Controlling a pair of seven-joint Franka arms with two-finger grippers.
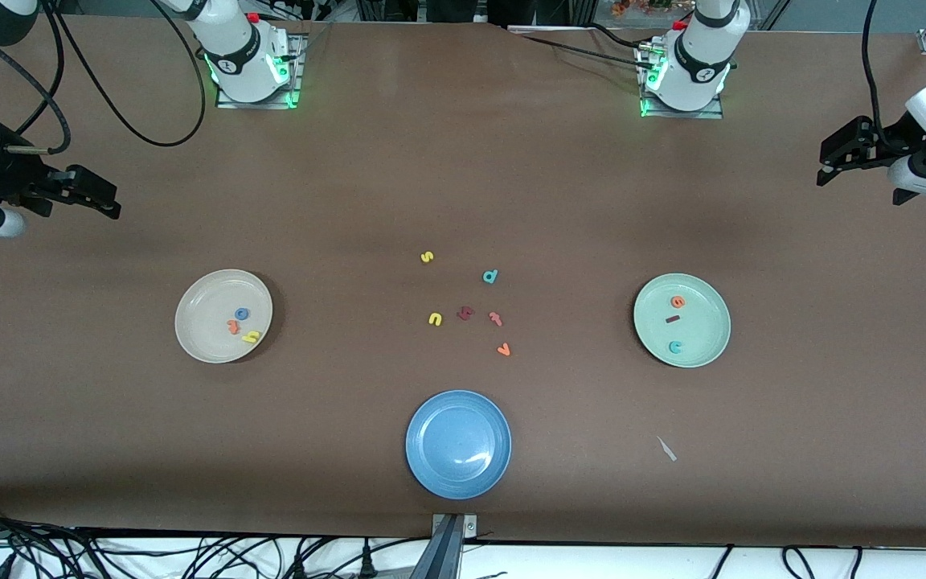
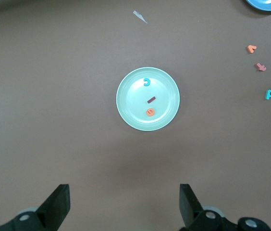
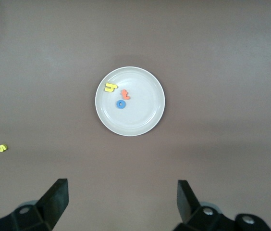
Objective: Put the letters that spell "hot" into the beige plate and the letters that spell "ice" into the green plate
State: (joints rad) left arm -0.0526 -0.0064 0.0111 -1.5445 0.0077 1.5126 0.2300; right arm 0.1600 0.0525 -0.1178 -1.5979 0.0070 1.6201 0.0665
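I look down on a brown counter (image 1: 463,161) with both my arms drawn back and waiting. My left tool (image 1: 853,153) hangs at the right edge of the frame over bare counter, fingers spread and holding nothing; my right tool (image 1: 81,197) hangs at the left edge, also spread and empty. The beige plate (image 1: 198,322), at centre left of the frame, holds the yellow "h" (image 1: 251,337), the blue "o" (image 1: 242,314) and the orange "t" (image 1: 233,326), lying close together. The green plate (image 1: 704,338), at centre right, holds the orange "e" (image 1: 678,301), the dark red "i" (image 1: 673,319) and the teal "c" (image 1: 675,346), spaced in a line. Both words look sorted, so I judge the task finished. Loose letters lie in the middle of the frame: a yellow "s" (image 1: 427,257), a teal "d" (image 1: 490,277), a yellow "n" (image 1: 435,319), a dark red letter (image 1: 465,313), a pinkish "t" (image 1: 496,318) and an orange "v" (image 1: 503,350). An empty blue plate (image 1: 431,474) sits at lower centre. The risk now is needless movement: a sweep low over either plate could nudge it or flick out a light foam letter, and the pinkish "t" or yellow "n" could be mistaken for a wanted letter.
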